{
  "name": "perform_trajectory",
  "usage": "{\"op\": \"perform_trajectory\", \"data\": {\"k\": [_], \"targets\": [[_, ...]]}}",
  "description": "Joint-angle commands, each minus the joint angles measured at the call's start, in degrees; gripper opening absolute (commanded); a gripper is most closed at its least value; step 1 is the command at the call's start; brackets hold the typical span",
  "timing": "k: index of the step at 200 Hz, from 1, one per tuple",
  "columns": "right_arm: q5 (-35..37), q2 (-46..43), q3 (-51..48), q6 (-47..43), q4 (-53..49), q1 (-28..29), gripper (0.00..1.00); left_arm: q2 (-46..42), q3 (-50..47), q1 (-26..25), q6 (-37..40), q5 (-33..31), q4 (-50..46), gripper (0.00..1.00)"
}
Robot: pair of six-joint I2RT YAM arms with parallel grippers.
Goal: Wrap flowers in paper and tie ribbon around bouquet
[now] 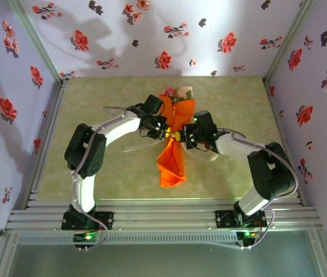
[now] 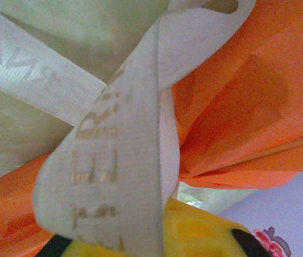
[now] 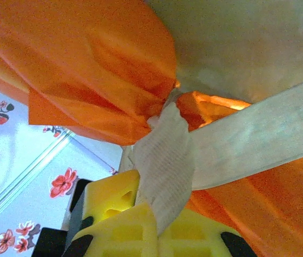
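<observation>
From overhead the pale bench [image 1: 94,115] carries the bouquet [image 1: 174,151] at its middle, lying near to far, with the flowers [image 1: 181,92] at the far end. The left arm [image 1: 114,128] and right arm [image 1: 238,147] meet at its pinched waist, and a limp ribbon [image 1: 134,148] end trails left.

The wrist views add what that one cannot. On the left, the ribbon [image 2: 114,160] crosses itself over the orange paper [image 2: 248,107] and bears faint tan lettering, too blurred to read. It partly covers the yellow pads [image 2: 199,233], and the left jaws are nearly shut. On the right, the ribbon [image 3: 248,128] binds the paper [image 3: 87,64], and the right jaws pinch its end between yellow pads [image 3: 114,201].
</observation>
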Motion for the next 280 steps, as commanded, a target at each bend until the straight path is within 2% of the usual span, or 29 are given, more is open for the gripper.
{"op": "perform_trajectory", "data": {"k": [1, 14, 81, 147, 194, 248, 280], "targets": [[-0.6, -0.5, -0.3, 1.7, 2.3, 0.4, 0.0, -1.0, -0.4, 0.2, -0.1, 0.2, 1.9, 0.06], [-0.4, -0.8, -0.2, 1.9, 2.4, 0.4, 0.0, -1.6, -1.2, 0.2, -0.5, -0.7, 3.5, 0.0], [-0.8, -1.1, -1.2, 2.3, 2.5, 0.3, 0.0, -4.1, -6.1, 0.2, -2.8, -2.4, 10.0, 0.0], [-1.4, -1.0, -2.5, 2.3, 1.7, 0.2, 0.0, -6.1, -15.0, -0.1, -5.6, -6.3, 31.6, 0.0], [-1.4, -0.5, -2.7, 2.3, 0.2, 0.2, 0.0, -8.3, -22.6, -1.2, -8.2, -8.3, 43.0, 0.0], [-1.7, -0.3, -3.1, 2.1, -1.1, 0.1, 0.0, -11.5, -28.5, -1.3, -9.2, -9.2, 47.9, 0.0], [-1.4, -0.4, -3.4, 1.8, -1.4, 0.1, 0.09, -11.6, -30.0, -1.5, -9.6, -9.1, 50.3, 0.0]]}}
